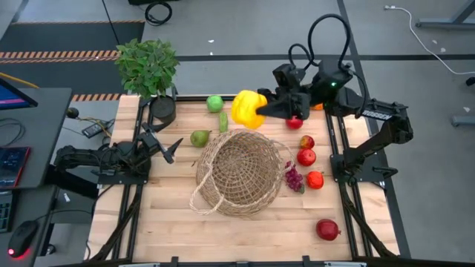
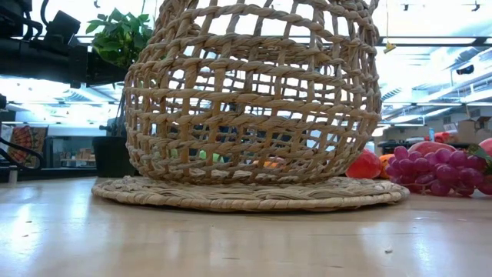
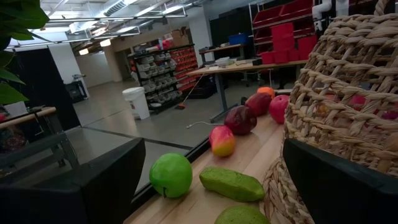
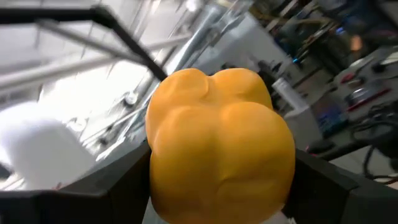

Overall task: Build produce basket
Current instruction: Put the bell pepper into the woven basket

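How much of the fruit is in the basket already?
None that shows: from above the wicker basket looks empty. In hand: the right gripper has its fingers shut on the yellow bell pepper, lifted near the basket's far rim. Left to do: the green apple, pear, grapes, pomegranate and the red fruits at the right all lie on the table. The left gripper waits open beside the basket.

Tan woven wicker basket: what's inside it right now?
From above, the tan woven wicker basket shows only bare weave, no produce. The yellow bell pepper is in the right gripper, outside it.
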You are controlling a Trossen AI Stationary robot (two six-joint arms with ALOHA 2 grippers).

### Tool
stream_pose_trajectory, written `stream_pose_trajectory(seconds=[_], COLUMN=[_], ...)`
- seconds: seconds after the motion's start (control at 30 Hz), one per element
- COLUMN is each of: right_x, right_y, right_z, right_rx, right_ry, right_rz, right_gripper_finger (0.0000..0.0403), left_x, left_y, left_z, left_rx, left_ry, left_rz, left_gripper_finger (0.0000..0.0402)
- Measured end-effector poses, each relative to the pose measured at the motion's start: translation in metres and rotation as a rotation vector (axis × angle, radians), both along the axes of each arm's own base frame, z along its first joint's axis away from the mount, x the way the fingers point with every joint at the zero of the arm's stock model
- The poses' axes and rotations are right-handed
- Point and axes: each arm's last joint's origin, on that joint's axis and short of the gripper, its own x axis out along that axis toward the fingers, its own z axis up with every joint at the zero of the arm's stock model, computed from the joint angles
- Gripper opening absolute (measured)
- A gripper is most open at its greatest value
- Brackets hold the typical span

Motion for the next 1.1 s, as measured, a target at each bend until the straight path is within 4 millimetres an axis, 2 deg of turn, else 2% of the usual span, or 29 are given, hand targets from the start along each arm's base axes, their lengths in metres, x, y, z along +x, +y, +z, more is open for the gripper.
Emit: stream_pose_trajectory(seconds=[0.3,0.47,0.7,1.1], right_x=[0.001,0.001,0.002,0.007], right_y=[-0.003,0.003,0.01,0.01], right_z=[0.003,0.005,0.0,-0.027], right_rx=[0.038,-0.053,-0.472,-1.095], right_ry=[-0.038,-0.104,-0.211,-0.177], right_rz=[-0.158,-0.221,-0.185,-0.237], right_gripper_finger=[0.031,0.031,0.031,0.031], left_x=[0.0,0.0,0.0,0.0], left_y=[0.0,0.0,0.0,0.0], left_z=[0.0,0.0,0.0,0.0], left_rx=[0.0,0.0,0.0,0.0], left_ry=[0.0,0.0,0.0,0.0], left_rz=[-0.001,0.0,0.0,0.0], left_gripper_finger=[0.0388,0.0388,0.0388,0.0388])
